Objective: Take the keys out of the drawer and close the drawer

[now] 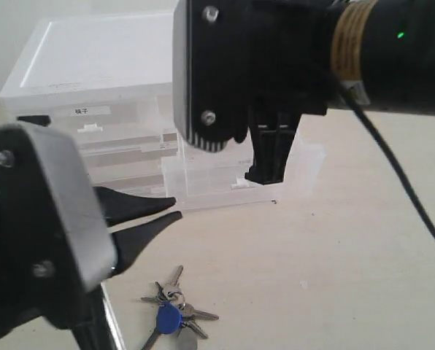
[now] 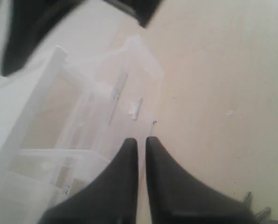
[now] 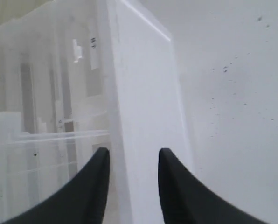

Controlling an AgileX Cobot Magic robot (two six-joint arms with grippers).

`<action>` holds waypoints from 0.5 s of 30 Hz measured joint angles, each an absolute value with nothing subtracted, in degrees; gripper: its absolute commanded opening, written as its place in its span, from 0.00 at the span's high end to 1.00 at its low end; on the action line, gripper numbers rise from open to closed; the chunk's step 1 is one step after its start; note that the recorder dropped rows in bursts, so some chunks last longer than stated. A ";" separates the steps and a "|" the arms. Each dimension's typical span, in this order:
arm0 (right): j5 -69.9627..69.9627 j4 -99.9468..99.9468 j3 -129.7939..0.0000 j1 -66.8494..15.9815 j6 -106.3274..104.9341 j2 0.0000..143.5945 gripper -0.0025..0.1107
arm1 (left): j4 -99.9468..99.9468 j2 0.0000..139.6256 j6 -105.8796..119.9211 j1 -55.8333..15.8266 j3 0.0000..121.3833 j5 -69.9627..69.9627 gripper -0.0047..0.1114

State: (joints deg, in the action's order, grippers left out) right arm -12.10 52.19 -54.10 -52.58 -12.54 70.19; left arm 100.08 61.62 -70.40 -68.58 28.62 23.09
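One bunch of keys (image 1: 172, 313) lies on the near table (image 1: 334, 255), outside your one pulled-out drawer (image 1: 217, 175). Your right gripper (image 3: 132, 156) holds its two fingers apart at the drawer. Your left gripper (image 1: 176, 208) has its two nearly together, empty.

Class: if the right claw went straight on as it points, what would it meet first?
Probably the wall of the translucent plastic drawer, directly ahead of the right claw, though the depth is unclear.
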 measured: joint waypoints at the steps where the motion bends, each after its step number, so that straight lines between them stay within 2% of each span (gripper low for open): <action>1: -11.95 52.26 -54.10 -52.58 -11.89 69.21 0.70 | 100.08 63.59 -70.72 -68.58 29.24 23.09 0.92; 5: -12.14 52.77 -54.10 -52.58 -11.06 66.38 0.71 | 100.08 70.89 -71.08 -68.58 32.36 23.44 0.92; 7: -12.48 53.76 -54.27 -51.84 -8.75 65.71 0.77 | 100.08 74.33 -71.33 -68.58 33.83 23.44 0.92; 10: -13.15 56.00 -55.75 -46.43 0.00 66.20 0.95 | 100.08 79.38 -71.87 -68.58 36.23 23.34 0.92; 11: -13.15 56.67 -56.33 -43.89 3.31 66.75 0.98 | 100.08 80.86 -72.25 -68.58 36.90 23.49 0.92; 15: -10.35 57.44 -57.55 -34.88 11.27 68.56 0.98 | 100.19 86.39 -74.75 -68.58 39.53 32.55 0.92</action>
